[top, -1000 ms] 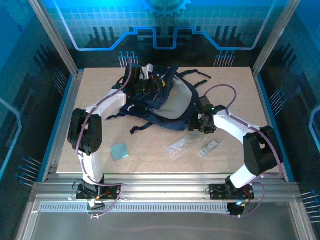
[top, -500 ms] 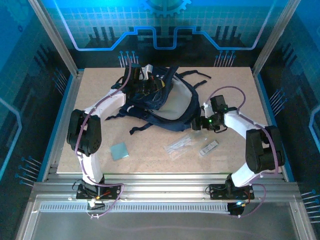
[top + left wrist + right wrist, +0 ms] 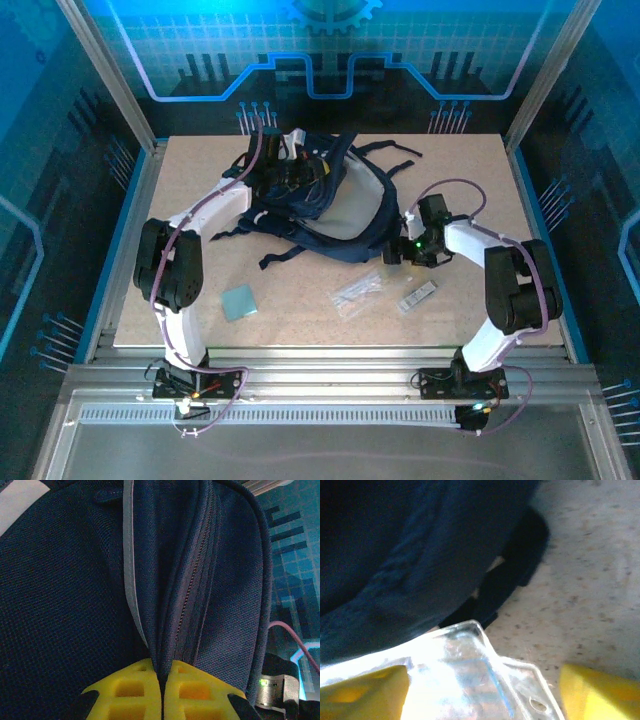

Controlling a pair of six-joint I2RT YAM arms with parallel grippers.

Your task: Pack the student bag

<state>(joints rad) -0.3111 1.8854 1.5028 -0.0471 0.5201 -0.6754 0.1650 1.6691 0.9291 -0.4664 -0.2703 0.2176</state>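
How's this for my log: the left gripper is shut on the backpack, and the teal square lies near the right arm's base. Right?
Not quite: the top view shows the teal square near the left arm's base. The left gripper is indeed shut on the backpack.

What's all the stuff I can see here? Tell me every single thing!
student bag: one, dark navy, back middle of the table
square card: one, pale teal, near left
clear packet: one, see-through, in front of the bag
small flat pack: one, grey-white, right of the clear packet
table: one, speckled beige
left gripper: one, yellow, shut on the student bag by its zip
right gripper: one, yellow, fingers either side of the clear packet; grip unclear
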